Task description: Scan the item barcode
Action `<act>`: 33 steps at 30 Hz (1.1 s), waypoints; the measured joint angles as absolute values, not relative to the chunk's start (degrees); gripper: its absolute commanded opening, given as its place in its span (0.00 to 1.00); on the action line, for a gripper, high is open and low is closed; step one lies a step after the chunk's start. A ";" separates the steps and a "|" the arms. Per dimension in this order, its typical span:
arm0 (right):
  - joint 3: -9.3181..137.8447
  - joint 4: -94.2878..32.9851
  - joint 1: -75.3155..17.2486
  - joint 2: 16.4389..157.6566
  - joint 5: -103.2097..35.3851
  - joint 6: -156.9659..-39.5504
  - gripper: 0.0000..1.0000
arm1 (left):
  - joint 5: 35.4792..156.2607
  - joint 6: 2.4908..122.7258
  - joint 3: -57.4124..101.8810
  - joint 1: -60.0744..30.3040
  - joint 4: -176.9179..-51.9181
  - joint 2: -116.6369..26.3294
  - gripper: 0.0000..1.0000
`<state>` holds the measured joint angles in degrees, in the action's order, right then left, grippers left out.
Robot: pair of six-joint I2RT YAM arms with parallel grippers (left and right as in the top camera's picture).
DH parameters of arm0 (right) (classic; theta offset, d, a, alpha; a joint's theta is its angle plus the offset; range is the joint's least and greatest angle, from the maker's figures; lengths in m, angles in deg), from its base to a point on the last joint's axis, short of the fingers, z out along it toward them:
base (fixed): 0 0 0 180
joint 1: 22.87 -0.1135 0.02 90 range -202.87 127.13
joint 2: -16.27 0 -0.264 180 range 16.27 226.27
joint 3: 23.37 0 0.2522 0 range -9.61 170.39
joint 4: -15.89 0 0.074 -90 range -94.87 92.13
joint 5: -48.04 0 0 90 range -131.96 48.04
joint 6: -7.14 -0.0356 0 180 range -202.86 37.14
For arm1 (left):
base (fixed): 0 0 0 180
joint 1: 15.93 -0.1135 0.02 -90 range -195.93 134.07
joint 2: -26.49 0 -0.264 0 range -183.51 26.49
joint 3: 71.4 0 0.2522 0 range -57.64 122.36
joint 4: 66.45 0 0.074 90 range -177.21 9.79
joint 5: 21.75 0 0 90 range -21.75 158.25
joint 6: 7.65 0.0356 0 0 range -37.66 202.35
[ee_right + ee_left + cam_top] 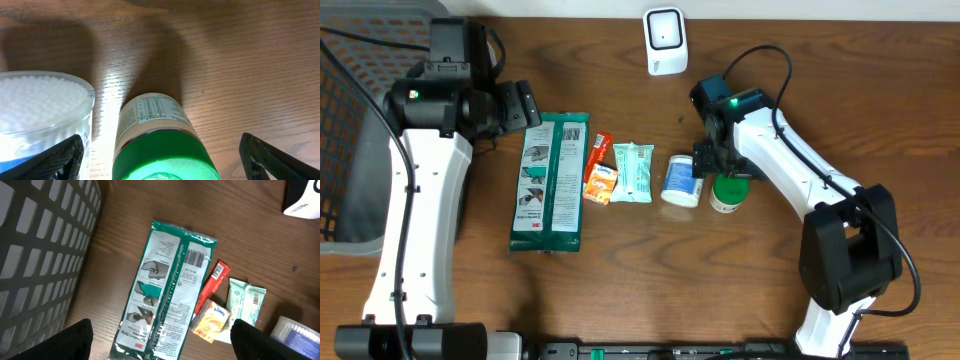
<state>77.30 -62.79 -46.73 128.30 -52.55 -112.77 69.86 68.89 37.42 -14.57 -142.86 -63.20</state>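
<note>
The white barcode scanner (663, 40) stands at the table's far edge. A row of items lies mid-table: a green 3M package (551, 180) (170, 295) with its barcode (195, 257) facing up, a red stick and an orange packet (601, 178), a teal packet (632, 172), a tub of cotton swabs (681, 181) (40, 110) and a green-lidded bottle (727, 192) (160, 145). My right gripper (718, 165) (162, 162) hangs open over the bottle, with a gap between each finger and the lid. My left gripper (525, 105) (160, 345) is open above the green package, holding nothing.
A grey mesh basket (360, 150) (40, 250) fills the left edge beside the left arm. The swab tub stands close against the bottle's left side. Bare wood lies right of the bottle and in front of the item row.
</note>
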 measured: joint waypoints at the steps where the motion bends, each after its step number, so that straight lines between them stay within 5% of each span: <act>1: 77.30 -62.79 -46.73 128.30 -52.52 -112.75 0.95 | 69.86 68.89 37.42 -14.57 -142.86 -63.20 0.88; 21: 85.24 -67.51 -45.37 128.28 -51.69 -111.42 0.97 | 69.86 68.89 37.42 -14.57 -142.86 -63.20 0.88; 33: 88.05 -72.76 -34.57 128.26 -39.28 -107.07 0.99 | 69.86 68.89 37.42 -14.57 -142.86 -63.20 0.88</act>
<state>88.05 -72.76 -34.57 128.26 -39.28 -107.07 69.86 68.89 37.42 -14.57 -142.86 -63.20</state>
